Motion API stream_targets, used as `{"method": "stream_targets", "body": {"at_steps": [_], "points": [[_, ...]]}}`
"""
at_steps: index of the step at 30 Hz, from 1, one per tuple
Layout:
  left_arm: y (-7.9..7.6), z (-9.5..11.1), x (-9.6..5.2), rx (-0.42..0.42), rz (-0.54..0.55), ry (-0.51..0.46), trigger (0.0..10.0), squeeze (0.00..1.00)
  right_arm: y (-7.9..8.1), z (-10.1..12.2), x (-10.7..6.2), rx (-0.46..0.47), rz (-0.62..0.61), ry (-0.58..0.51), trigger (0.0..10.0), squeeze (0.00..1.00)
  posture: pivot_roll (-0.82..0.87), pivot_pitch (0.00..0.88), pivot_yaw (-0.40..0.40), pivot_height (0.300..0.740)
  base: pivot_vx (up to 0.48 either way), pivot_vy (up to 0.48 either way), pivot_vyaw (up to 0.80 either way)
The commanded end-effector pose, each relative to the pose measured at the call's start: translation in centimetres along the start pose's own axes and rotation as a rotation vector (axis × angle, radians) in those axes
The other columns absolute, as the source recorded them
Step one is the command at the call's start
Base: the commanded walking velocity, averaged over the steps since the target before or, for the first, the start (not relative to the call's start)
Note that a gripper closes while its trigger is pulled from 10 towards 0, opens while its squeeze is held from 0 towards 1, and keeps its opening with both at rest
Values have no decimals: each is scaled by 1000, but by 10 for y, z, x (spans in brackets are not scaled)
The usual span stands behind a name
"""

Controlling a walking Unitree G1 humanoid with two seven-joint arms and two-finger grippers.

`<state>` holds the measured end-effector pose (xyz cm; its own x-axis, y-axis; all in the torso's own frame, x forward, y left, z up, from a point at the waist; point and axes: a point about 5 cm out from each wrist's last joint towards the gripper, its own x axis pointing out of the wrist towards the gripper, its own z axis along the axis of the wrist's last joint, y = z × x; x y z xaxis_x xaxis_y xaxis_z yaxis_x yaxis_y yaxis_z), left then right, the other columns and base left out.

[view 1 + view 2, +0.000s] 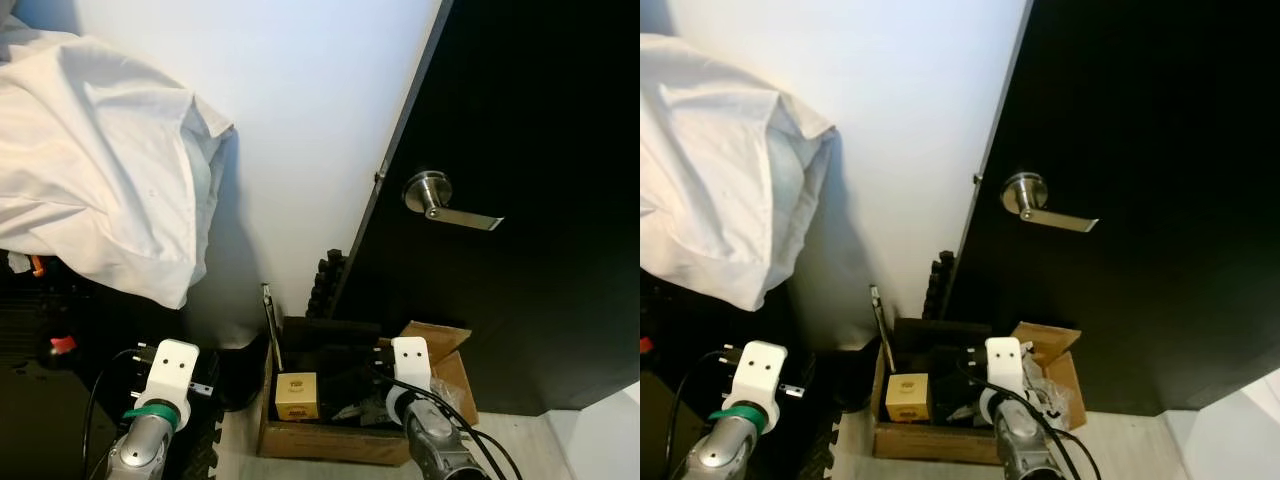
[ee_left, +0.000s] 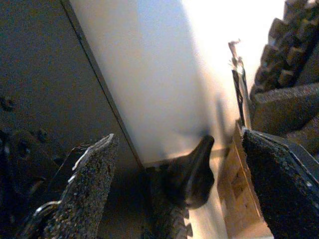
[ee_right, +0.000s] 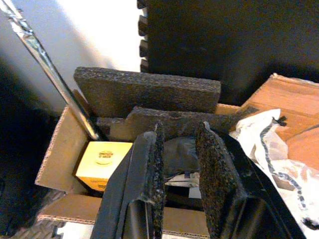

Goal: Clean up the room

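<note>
An open cardboard box (image 1: pixel 330 442) stands on the floor against the white wall, beside a black door (image 1: pixel 530 120). It holds a small yellow carton (image 1: pixel 297 395), dark foam slabs (image 3: pixel 149 92) and crumpled white plastic (image 3: pixel 259 144). My right gripper (image 3: pixel 179 134) hovers over the box's near edge, its fingers nearly together with nothing between them. My left gripper (image 2: pixel 177 144) is low to the left of the box, open wide and empty, facing the wall and a black rounded object (image 2: pixel 192 172) on the floor.
A white cloth (image 1: pixel 100 170) hangs over dark shelving at the left. Black toothed foam mats (image 1: pixel 325 280) lean against the wall behind the box, and a thin metal strip stands in its back left corner. The door is open, with a silver lever handle (image 1: pixel 440 200).
</note>
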<state>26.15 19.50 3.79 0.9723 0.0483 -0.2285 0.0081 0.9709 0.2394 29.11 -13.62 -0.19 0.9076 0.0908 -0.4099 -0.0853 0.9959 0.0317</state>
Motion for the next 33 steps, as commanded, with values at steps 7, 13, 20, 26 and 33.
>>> {"method": "stream_targets", "body": {"at_steps": [7,13,20,26,33], "points": [[0,-3,0,-22,-1,-3,10000,0,2,-6,-1,10,0,30,10000,0,69,0,-62,740,0,0,0],[-2,-2,0,-31,-18,-14,10000,0,1,-10,-3,15,-8,39,10000,0,69,0,-59,740,0,0,0],[-3,-2,2,-43,-33,-23,10000,0,1,-12,-4,14,-13,45,10000,0,65,0,-50,740,0,0,0],[-4,-1,3,-44,-45,-29,10000,0,2,-11,-4,14,-10,43,10000,0,66,0,-51,740,0,0,0],[-4,0,3,-48,-42,-31,10000,0,2,-11,-3,10,-9,43,10000,0,67,0,-56,740,-252,0,0]]}}
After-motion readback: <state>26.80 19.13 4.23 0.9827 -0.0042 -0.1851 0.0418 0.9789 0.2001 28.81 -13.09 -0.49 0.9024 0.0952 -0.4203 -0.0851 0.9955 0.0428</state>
